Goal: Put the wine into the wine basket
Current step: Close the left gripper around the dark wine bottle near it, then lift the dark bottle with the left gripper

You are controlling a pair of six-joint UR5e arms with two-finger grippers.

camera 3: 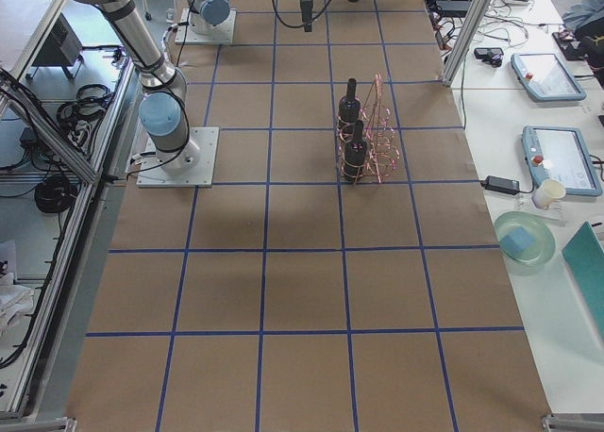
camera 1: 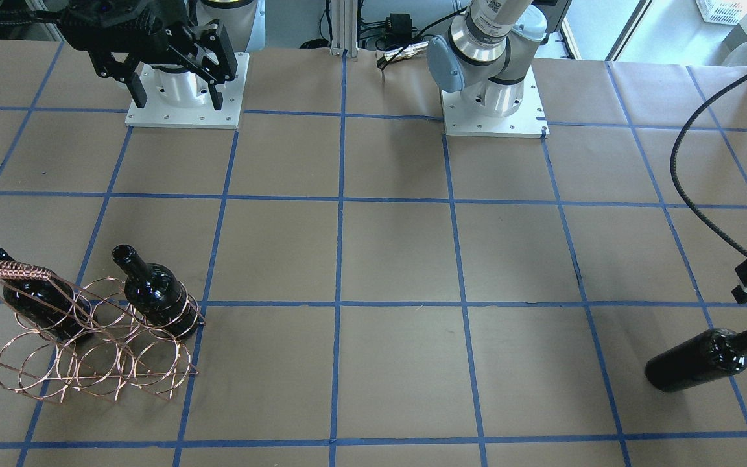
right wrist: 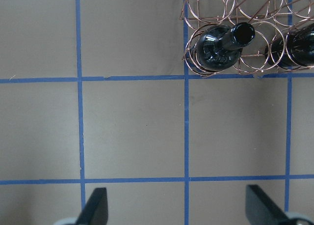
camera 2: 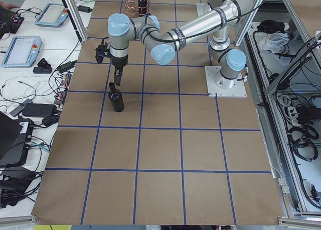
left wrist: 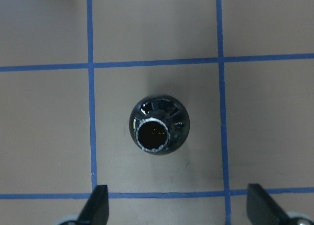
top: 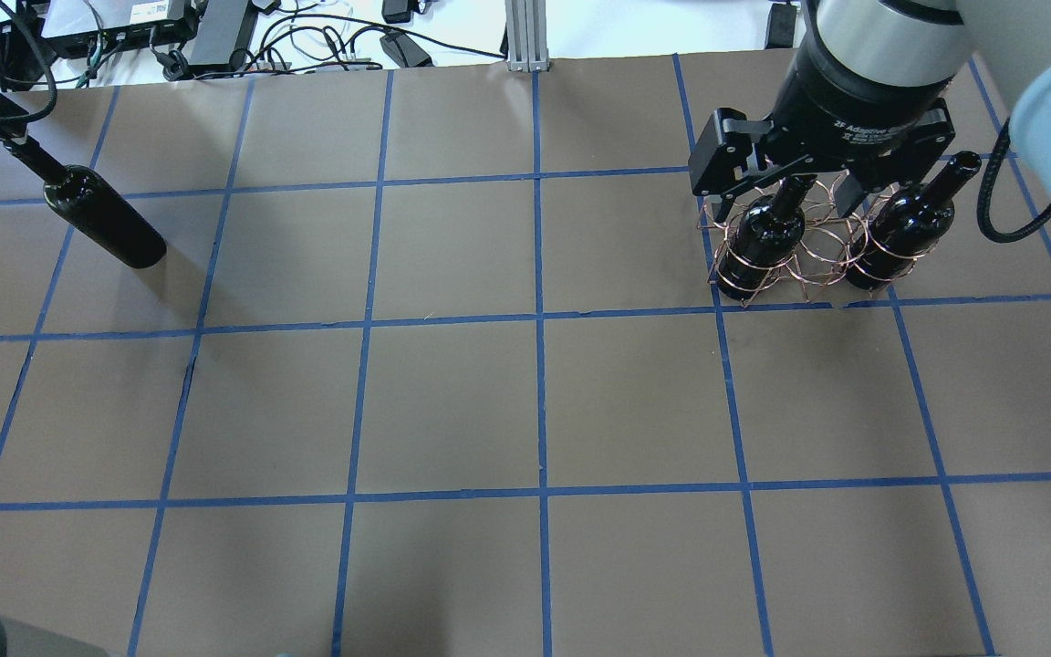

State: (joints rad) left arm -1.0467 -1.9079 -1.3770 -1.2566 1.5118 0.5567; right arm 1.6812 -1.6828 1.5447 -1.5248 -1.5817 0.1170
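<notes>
Loose wine bottle [left wrist: 158, 126] stands upright on the tabletop [left wrist: 44, 136], on the robot's left side, well apart from the wine basket [camera 1: 98, 334]. Left gripper [left wrist: 177, 193] hangs above it. Its fingers [left wrist: 98, 205] are spread wide and hold nothing. The bottle mouth sits off the line between the fingertips.

Glass glossy, near-black, round shoulders, narrow neck. Basket is thin copper wire rings with a braided top bar. Racked bottles [camera 1: 156, 295] sit one at each end, necks slanted up.

Left arm [camera 2: 150, 34] reaches far out, wrist vertical. Right gripper [right wrist: 176, 193] is high, pointing down, fingers wide apart, empty.
</notes>
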